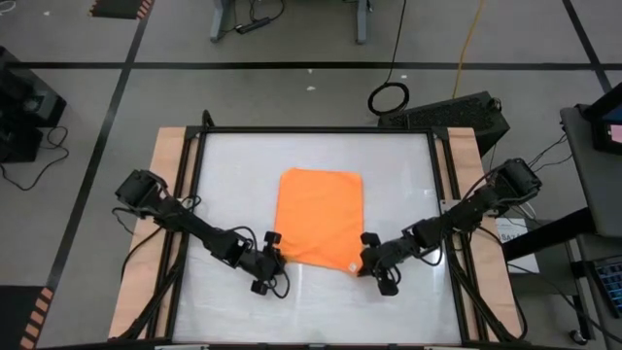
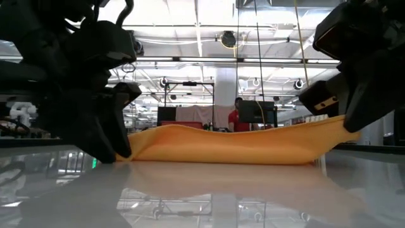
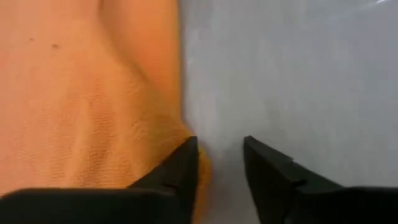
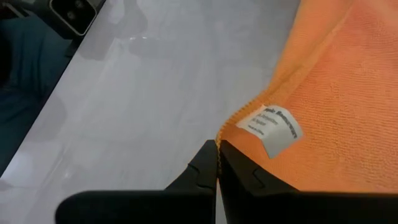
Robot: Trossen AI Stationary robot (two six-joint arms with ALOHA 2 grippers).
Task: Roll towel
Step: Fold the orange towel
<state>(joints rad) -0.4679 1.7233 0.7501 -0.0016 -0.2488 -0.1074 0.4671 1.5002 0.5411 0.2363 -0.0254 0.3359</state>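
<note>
The orange towel lies spread out on the middle of the white tabletop. My left gripper is open at the towel's near left corner, low on the table; it also shows in the left wrist view and the low view. One of its fingers stands at the towel's edge, the other over bare table. My right gripper is shut on the towel's near right corner, beside the white label. My left gripper has one finger against the towel's near left corner; the other finger is on bare table. Whether it presses on the cloth, I cannot tell. My right gripper pinches the hemmed edge of the towel's near right corner between its two fingertips, coming slanting from the far right. That corner and most of the near edge are raised a little off the table; the rest of the towel lies on it.
The tabletop has a black frame and wooden side strips. Bare white table lies near of the towel and on both sides. A person in red shows far off in the room behind.
</note>
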